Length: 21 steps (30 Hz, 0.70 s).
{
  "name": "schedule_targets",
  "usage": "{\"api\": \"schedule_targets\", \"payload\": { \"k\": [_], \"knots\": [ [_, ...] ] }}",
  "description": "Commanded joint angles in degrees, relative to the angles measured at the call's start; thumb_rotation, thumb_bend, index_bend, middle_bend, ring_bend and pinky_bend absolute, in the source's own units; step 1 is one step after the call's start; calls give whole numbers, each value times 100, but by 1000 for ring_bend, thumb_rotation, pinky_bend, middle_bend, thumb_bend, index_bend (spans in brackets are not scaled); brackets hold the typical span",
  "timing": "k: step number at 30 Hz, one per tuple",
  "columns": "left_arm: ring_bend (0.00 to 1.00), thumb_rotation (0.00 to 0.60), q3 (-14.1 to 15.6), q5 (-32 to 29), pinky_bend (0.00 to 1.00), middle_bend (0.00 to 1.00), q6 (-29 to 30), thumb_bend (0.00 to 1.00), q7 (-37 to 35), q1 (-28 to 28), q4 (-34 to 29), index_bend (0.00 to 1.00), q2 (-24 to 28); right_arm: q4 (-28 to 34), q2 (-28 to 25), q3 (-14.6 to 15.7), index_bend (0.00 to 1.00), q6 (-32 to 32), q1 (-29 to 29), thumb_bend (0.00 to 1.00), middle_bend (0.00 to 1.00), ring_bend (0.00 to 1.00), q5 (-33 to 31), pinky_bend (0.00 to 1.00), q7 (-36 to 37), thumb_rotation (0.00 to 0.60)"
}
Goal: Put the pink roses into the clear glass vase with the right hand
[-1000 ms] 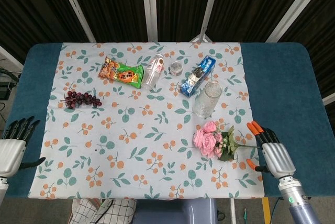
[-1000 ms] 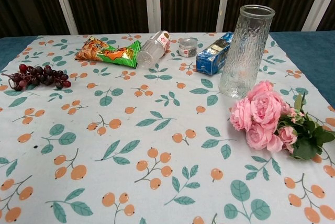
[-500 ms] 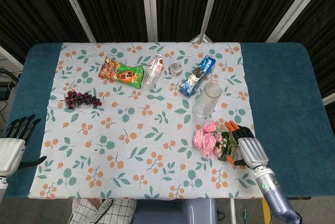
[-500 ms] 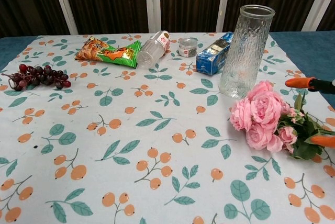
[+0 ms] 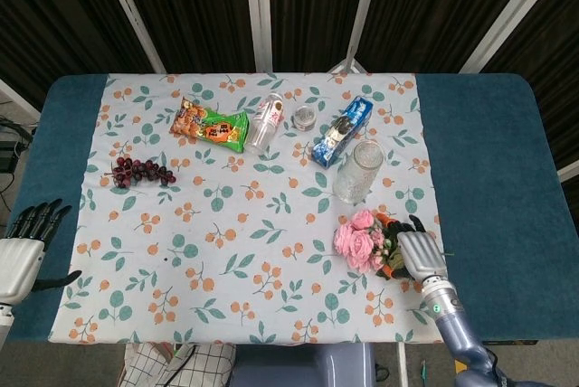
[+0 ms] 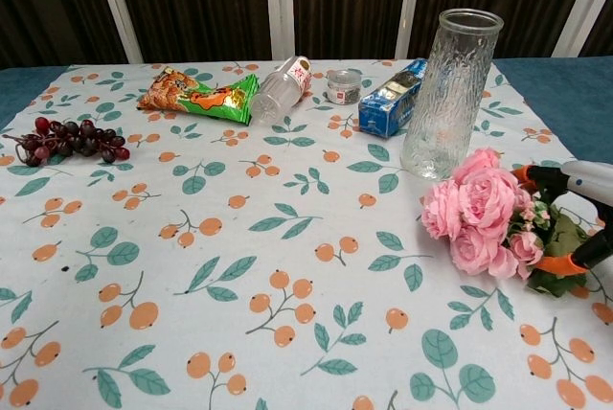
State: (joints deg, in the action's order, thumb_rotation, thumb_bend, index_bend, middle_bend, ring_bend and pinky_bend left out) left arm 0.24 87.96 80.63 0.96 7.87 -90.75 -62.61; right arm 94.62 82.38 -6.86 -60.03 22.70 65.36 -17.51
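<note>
Looking down from the head view, the right hand (image 5: pixel 414 251) sits over the leafy stem end of the pink roses (image 5: pixel 360 240), which lie flat on the patterned tablecloth (image 5: pixel 226 224) just in front of the clear glass vase (image 5: pixel 357 171). Its fingers reach in among the leaves beside the blooms, but from above it is not clear whether they have closed on the stems or only rest over them. The left hand (image 5: pixel 23 251) hangs off the near left edge of the table with fingers apart, holding nothing, well clear of the work.

From the chest view, the right hand (image 6: pixel 575 218) comes in from the right edge, with orange-tipped fingers (image 6: pixel 523 175) above the foliage and another curving under it, so they bracket the stems of the pink roses (image 6: pixel 476 211) with a visible gap; a firm grasp cannot be confirmed. The clear glass vase (image 6: pixel 448 94) stands upright, tall and open-mouthed, with the blooms nearly touching its base.

1 risk is a weak hold: the fingers may gather only leaves, so the bunch would slip or droop once raised. A 2nd is the vase itself, which is tall for its base, so a swing of the blooms or hand against its wall could tip it toward the blue box (image 6: pixel 393 99) behind. A 3rd is entry, since stems arriving tilted could catch on the rim.
</note>
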Motion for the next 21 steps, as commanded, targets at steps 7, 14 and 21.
{"api": "schedule_targets", "payload": {
  "k": [7,14,21],
  "knots": [
    [0,600,-3,-22,0,0,-7,0,7,0,-11,0,1,19,97,27,586,-291,-5,307,535,535,466,245,239,600],
    [0,600,4,-35,0,0,-17,0,9,-5,-36,0,1,436,-259,-95,586,-586,-89,307,535,536,772,245,652,600],
    [0,600,0,-39,0,0,-7,0,6,-9,-63,0,-7,1133,-837,-713,586,-1106,-201,307,535,536,792,245,1481,600]
  ]
}}
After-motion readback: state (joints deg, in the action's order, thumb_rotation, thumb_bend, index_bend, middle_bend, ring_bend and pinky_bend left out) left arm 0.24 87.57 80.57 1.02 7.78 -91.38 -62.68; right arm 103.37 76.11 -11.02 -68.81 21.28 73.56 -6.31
